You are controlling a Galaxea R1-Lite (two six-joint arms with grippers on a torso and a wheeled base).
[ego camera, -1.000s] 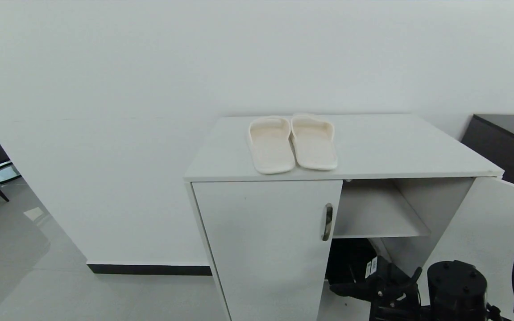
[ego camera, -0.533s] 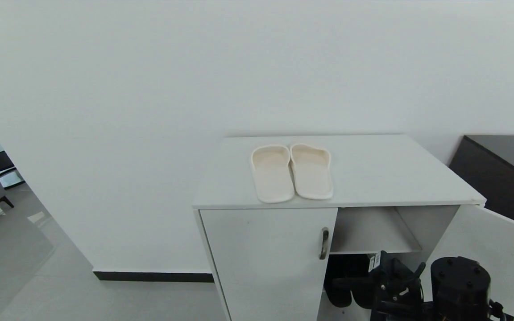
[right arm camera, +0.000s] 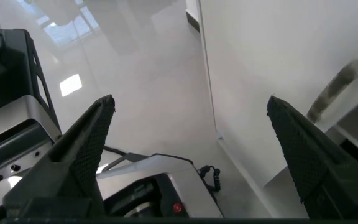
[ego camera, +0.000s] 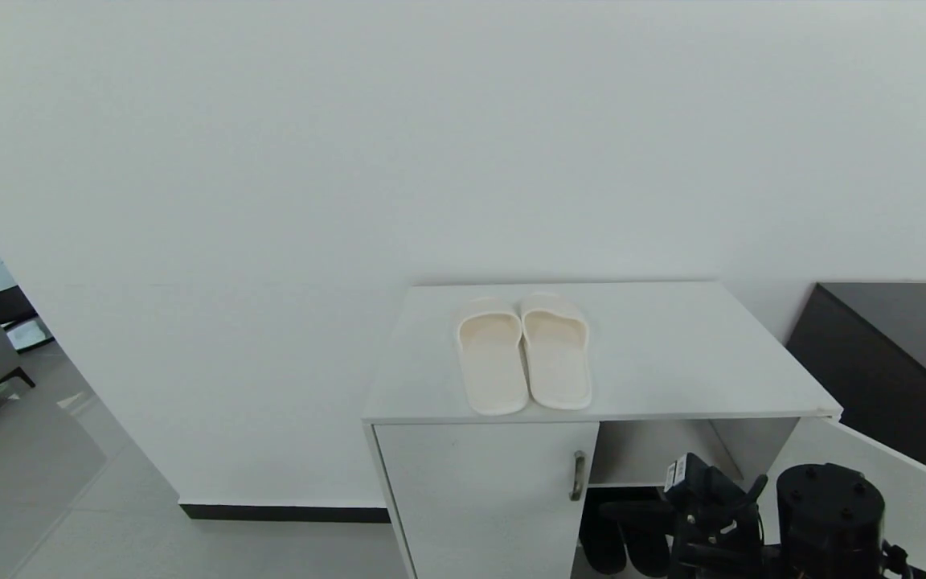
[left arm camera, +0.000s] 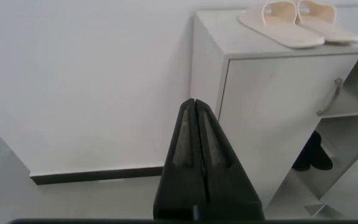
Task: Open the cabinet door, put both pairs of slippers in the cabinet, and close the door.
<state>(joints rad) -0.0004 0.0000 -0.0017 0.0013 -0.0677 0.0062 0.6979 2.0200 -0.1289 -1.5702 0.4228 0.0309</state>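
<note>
The head view is shifting as a whole; the camera is rising, so the cabinet (ego camera: 672, 362) is sitting lower and smaller in the frame, with more wall showing above it; this is the camera's move, not the cabinet's. The black slippers (ego camera: 616, 539) are coming into plain sight in the lower compartment under the shelf (ego camera: 648, 458), where a second ago only a dark patch was showing; the right gripper (ego camera: 716, 515) is rising in front of that opening along with the camera, standing just right of the black pair.
</note>
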